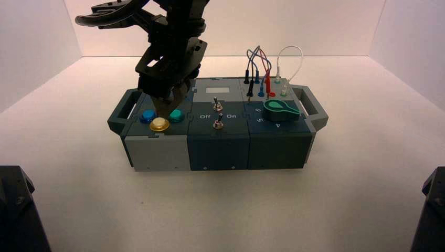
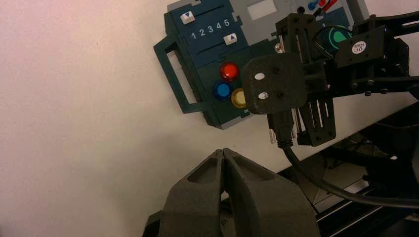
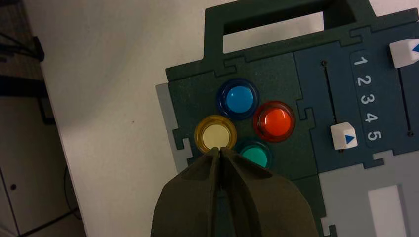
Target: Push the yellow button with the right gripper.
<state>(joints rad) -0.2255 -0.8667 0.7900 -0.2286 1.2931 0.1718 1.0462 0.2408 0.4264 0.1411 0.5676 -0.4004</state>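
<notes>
Right tool (image 3: 220, 150): fingers pressed together into one point, holding nothing, poised over the button cluster with the tip at the yellow button's (image 3: 215, 135) rim, toward the teal button (image 3: 255, 155). Contact not confirmed.

Yellow button sits at the cluster's 6 o'clock in the high view (image 1: 159, 125), blue button (image 1: 148, 115) at 9, teal at 3, on the box's (image 1: 157, 152) left end near the front edge.

Judgement: rigid, glossy dome, likely slippery; short spring travel. No grasp needed; press straight down on the pale centre, or the tip may skid off.

Left tool (image 2: 223, 154): closed, empty, parked well off the box.
</notes>
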